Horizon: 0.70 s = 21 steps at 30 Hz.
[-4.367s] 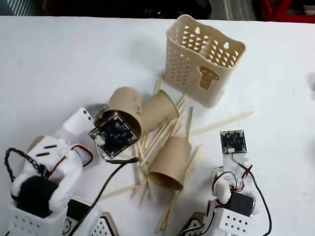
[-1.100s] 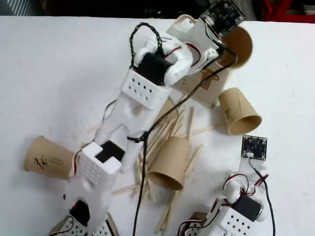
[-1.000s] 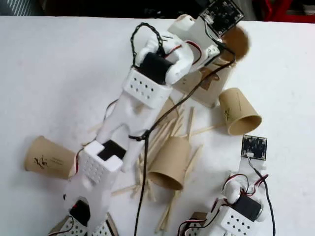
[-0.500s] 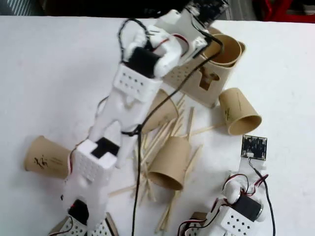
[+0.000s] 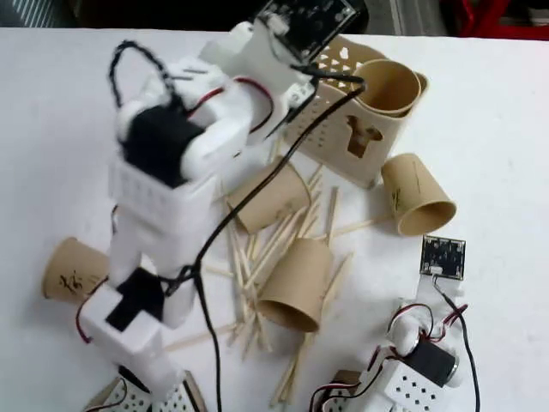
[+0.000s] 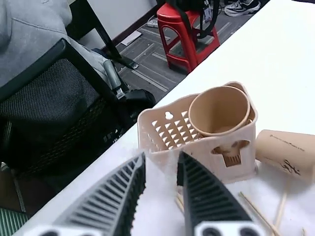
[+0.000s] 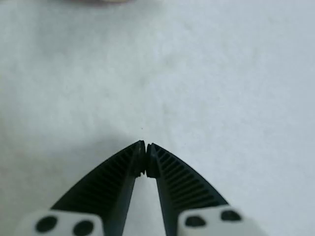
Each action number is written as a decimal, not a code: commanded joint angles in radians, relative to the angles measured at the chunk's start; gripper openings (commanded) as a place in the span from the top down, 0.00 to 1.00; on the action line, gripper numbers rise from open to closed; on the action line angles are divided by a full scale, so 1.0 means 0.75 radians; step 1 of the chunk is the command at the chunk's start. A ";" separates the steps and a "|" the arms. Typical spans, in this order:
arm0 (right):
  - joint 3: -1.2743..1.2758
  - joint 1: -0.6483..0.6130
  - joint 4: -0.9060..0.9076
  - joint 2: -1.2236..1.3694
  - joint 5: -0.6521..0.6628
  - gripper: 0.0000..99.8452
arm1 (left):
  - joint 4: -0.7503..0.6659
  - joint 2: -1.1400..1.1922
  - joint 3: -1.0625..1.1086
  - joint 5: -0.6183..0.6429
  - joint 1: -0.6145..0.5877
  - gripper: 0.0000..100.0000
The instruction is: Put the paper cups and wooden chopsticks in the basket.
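Observation:
The cream basket [image 5: 356, 129] stands at the back of the table with one paper cup [image 5: 390, 84] upright inside it. Other cups lie on their sides: one [image 5: 418, 204] right of the basket, one [image 5: 268, 197] in front of it, one [image 5: 296, 287] on the scattered wooden chopsticks [image 5: 257, 249], and one [image 5: 73, 270] at the far left. My left arm [image 5: 171, 146] is raised left of the basket. Its gripper [image 6: 161, 164] is open and empty, with the basket [image 6: 197, 132] and the cup in it [image 6: 219, 110] ahead. My right gripper [image 7: 146, 147] is shut over bare table.
The right arm [image 5: 420, 360] sits at the near right edge, close to the chopstick pile. Beyond the table's far edge are a black chair [image 6: 54, 113] and a red stool [image 6: 189, 29]. The table's back left is bare white surface [image 5: 94, 94].
The left arm carried a cup from the table to the basket, let it go inside, then pulled up and back to the left. The right arm shifted a little to the right.

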 commanded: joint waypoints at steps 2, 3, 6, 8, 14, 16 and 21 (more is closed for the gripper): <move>0.008 0.007 0.003 -0.015 0.000 0.98 | 0.192 -0.165 -0.051 0.004 -0.003 0.88; 0.008 0.007 0.001 -0.017 0.000 0.98 | 0.221 -0.183 -0.041 0.004 -0.007 0.88; 0.008 0.011 -0.079 -0.017 0.000 0.98 | 0.235 -0.244 0.012 0.004 -0.032 0.88; 0.002 0.015 -0.150 -0.017 0.000 0.98 | 0.235 -0.316 0.084 0.004 -0.046 0.88; -0.139 0.007 -0.167 -0.015 0.000 0.98 | 0.235 -0.605 0.417 -0.057 -0.017 0.88; -0.188 0.007 -0.167 -0.015 0.002 0.98 | 0.227 -0.709 0.579 -0.094 -0.015 0.88; -0.327 -0.019 -0.167 -0.009 0.186 0.98 | 0.172 -0.952 0.953 -0.113 -0.058 0.88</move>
